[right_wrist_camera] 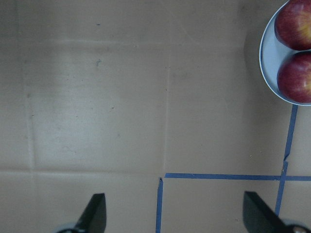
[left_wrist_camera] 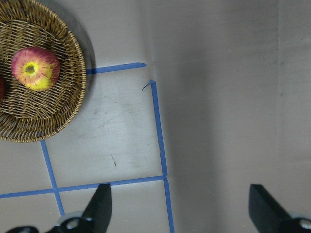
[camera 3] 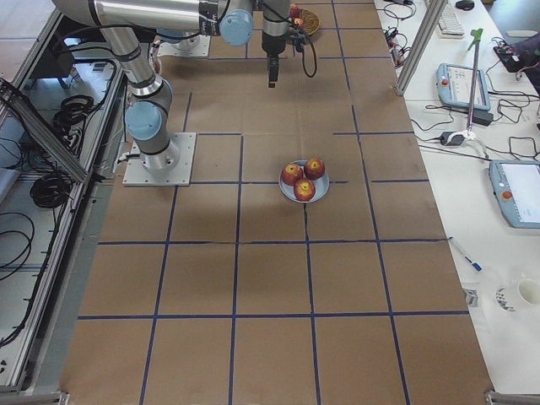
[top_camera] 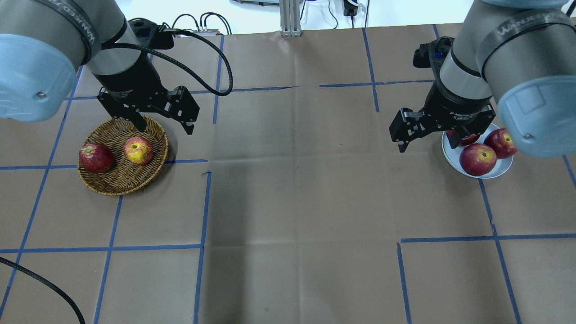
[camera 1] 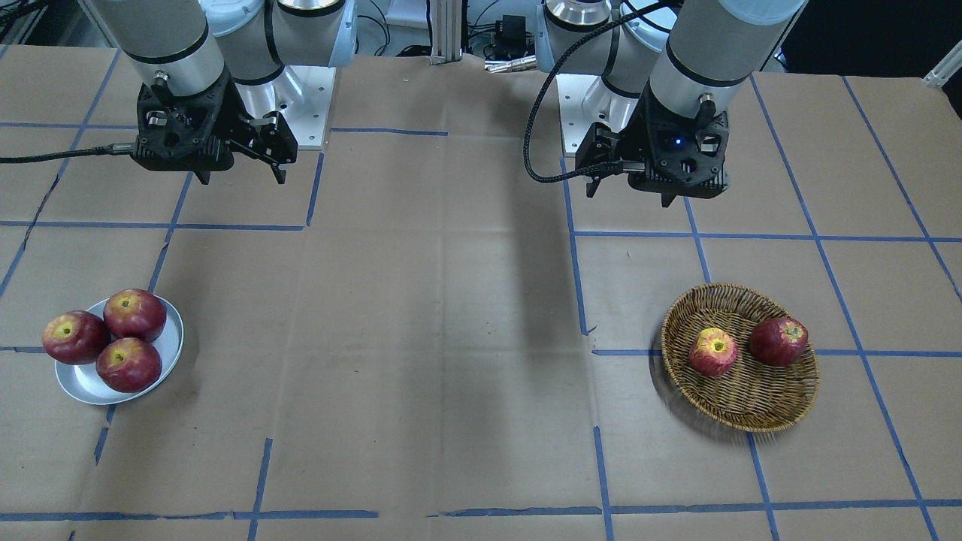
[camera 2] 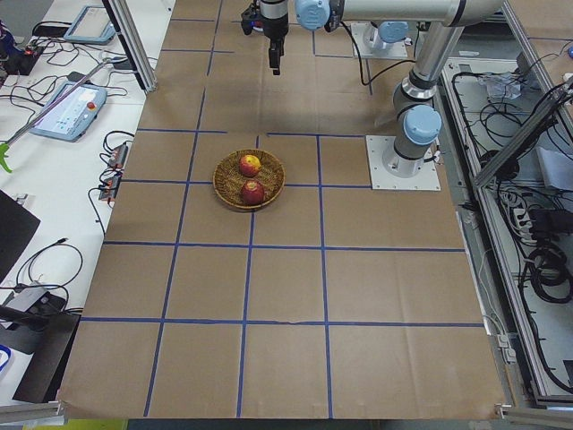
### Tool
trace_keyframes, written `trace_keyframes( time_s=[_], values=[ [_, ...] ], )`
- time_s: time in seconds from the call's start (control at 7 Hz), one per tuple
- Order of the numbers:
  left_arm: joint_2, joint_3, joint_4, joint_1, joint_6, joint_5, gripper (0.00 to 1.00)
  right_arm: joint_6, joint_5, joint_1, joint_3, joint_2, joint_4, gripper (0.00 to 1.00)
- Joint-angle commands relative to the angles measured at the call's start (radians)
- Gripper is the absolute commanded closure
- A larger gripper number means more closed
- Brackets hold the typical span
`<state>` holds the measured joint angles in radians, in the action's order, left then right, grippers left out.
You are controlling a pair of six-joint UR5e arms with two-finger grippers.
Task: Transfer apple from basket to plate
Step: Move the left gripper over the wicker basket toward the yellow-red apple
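Note:
The apple [camera 1: 712, 351], light red with a wide yellow patch round the stem, lies in the woven basket [camera 1: 751, 394]. It also shows in the overhead view [top_camera: 138, 150] and the left wrist view [left_wrist_camera: 35, 68]. My left gripper [camera 1: 630, 191] is open and empty, held above the table beside the basket [top_camera: 121, 180], towards the robot and the table's middle. The grey plate [camera 1: 83, 385] lies on the other side and holds three darker red apples [camera 1: 135, 314]. My right gripper [camera 1: 242, 177] is open and empty, above the table beside the plate [right_wrist_camera: 269, 53].
A uniformly dark red apple [camera 1: 778, 341] lies in the basket next to the light one. Brown paper with blue tape lines [camera 1: 575, 285] covers the table. A wide stretch of paper lies between basket and plate.

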<state>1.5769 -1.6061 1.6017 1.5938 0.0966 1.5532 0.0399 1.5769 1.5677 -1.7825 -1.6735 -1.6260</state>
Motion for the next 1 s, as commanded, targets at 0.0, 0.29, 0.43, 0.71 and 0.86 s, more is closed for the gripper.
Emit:
trace_keyframes(
  time_s=[0.0,0.29,0.43,0.71,0.86],
  values=[
    [-0.027,-0.006,-0.026,0.002,0.006,0.002,0.01,-0.005,0.012,0.005,0.002,-0.03,-0.024,0.0],
    [-0.028,-0.005,-0.026,0.002,0.005,0.002,0.01,-0.003,0.012,0.002,0.005,-0.032,-0.031,0.0],
    [-0.028,-0.005,-0.026,0.002,0.005,0.002,0.01,-0.003,0.012,0.005,0.006,-0.037,-0.031,0.0],
    [-0.029,0.005,-0.02,-0.009,0.012,0.002,0.01,-0.003,0.012,0.006,0.003,-0.055,-0.031,0.0],
    [-0.015,0.026,-0.016,-0.012,0.012,0.002,0.01,-0.003,0.012,0.006,0.003,-0.055,-0.031,0.0]
  ],
)
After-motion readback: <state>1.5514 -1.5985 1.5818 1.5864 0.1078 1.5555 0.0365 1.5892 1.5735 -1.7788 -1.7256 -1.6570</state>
